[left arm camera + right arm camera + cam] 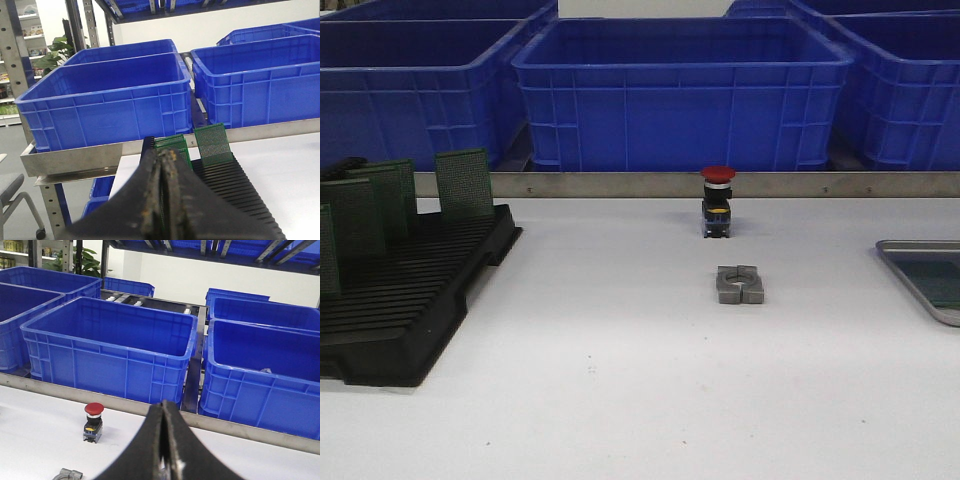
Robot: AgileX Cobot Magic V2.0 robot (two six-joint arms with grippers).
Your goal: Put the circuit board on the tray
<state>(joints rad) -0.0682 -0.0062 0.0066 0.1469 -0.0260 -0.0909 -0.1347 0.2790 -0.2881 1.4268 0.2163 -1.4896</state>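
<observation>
Boards [463,182] in rack [415,300]; one tray [920,280].

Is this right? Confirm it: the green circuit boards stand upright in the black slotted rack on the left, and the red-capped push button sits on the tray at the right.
One detail is wrong. The red-capped push button sits on the white table near the middle, well left of the tray, as the front view shows. The green circuit boards do stand upright in the black slotted rack on the left.
</observation>
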